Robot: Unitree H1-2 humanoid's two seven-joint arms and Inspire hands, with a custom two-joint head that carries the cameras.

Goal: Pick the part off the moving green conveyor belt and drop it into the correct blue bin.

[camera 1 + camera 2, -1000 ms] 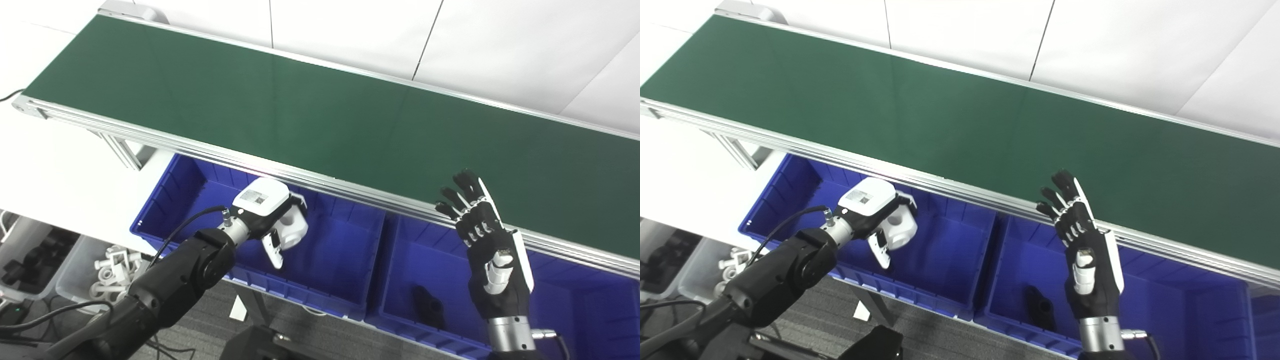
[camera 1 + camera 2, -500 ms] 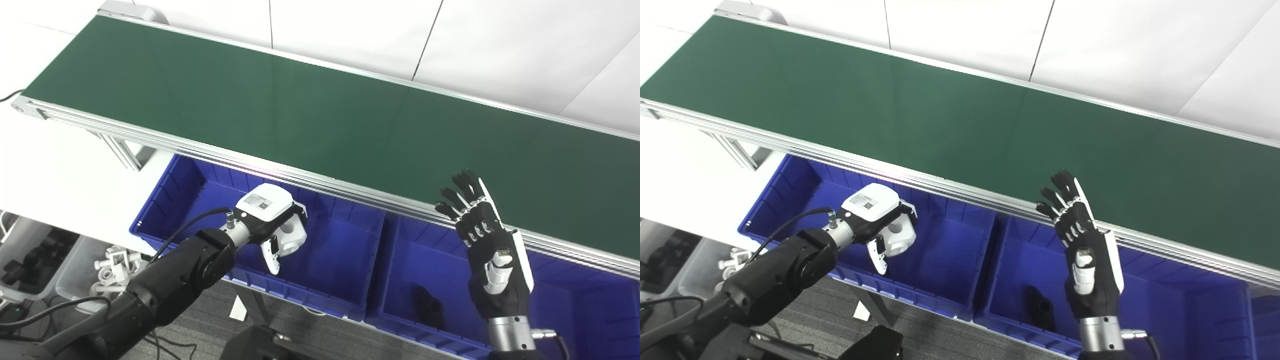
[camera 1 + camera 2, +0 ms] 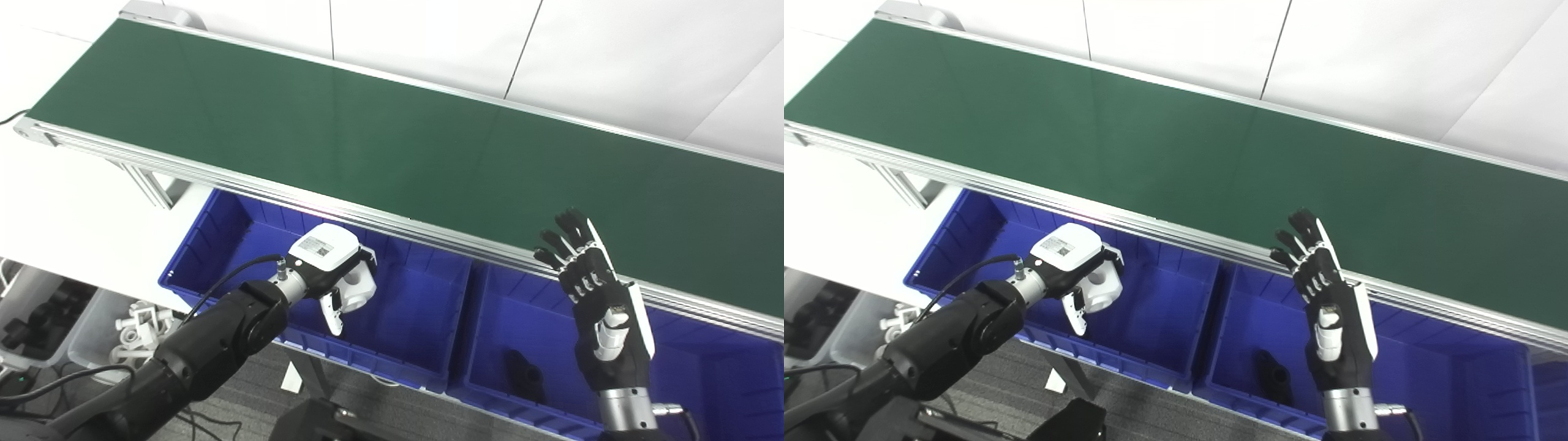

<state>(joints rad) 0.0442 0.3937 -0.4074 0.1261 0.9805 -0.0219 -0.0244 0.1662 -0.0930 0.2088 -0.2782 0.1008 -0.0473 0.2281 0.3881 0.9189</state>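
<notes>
My left hand [image 3: 331, 269] hangs over the left blue bin [image 3: 404, 349], shut on a white block-shaped part [image 3: 359, 286] with a round hole in its face. The thumb points down beside the part. My right hand [image 3: 597, 303] stands upright and open, fingers spread, in front of the belt's near rail and above the right blue bin [image 3: 490, 367]. A black part [image 3: 523, 373] lies on that bin's floor. The green conveyor belt [image 3: 392, 135] carries nothing in view.
The belt's aluminium rail [image 3: 429, 233] runs just above the bins' far walls. At the lower left a clear tub [image 3: 92, 343] holds several white parts, and a second tub [image 3: 24, 318] holds black ones. White wall panels lie behind the belt.
My left hand with the white part sank a little into the left bin between the earliest frames and half a second ago, then stayed. The right hand has not moved.
</notes>
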